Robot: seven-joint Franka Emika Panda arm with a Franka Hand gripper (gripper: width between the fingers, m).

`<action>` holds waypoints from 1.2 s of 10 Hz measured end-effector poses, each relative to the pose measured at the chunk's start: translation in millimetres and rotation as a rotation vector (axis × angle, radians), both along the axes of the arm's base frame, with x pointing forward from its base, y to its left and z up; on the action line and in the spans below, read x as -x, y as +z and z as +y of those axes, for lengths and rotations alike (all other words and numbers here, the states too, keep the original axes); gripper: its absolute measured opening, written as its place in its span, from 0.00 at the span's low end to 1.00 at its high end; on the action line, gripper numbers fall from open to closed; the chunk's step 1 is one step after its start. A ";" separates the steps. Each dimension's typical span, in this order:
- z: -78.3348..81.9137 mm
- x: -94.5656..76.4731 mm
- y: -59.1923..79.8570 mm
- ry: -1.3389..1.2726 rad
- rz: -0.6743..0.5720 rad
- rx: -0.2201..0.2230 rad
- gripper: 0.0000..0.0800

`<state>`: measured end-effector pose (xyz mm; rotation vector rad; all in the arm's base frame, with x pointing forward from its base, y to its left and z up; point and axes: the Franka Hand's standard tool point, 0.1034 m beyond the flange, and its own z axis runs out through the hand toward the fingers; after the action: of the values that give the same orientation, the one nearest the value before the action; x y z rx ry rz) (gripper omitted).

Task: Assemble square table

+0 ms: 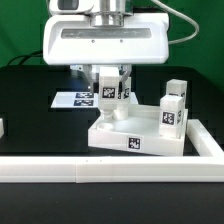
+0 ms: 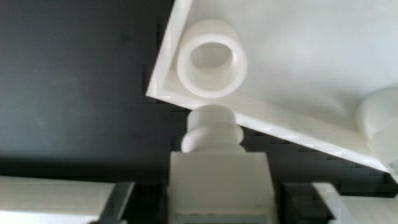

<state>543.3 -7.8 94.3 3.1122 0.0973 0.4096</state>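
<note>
We begin with the biggest thing, the square table top (image 1: 135,135). It lies on the black table, just behind the long white rail (image 1: 110,170), with two legs (image 1: 172,108) already standing on it at the exterior view's right. Above its other end hangs the gripper (image 1: 110,100), and its fingers (image 2: 71,200) are pinching one more leg (image 2: 217,165) between them.

To do this step well, we think the threaded tip of the leg must come exactly over the corner socket (image 2: 214,60) and stay upright. Only then should we push down and turn, because a tilted start could jam the thread.

The exterior view shows the whole layout and the marker board (image 1: 75,100) behind. The wrist view shows the socket and that the tip stands beside it, not yet in it.
</note>
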 end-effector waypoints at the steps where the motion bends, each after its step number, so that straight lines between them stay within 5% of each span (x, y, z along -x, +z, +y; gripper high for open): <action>1: -0.1 0.0 -0.1 0.000 0.000 0.000 0.36; 12: -3.8 8.8 -21.5 0.002 0.009 0.022 0.36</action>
<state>534.6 -11.7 72.8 3.0927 0.1050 0.3922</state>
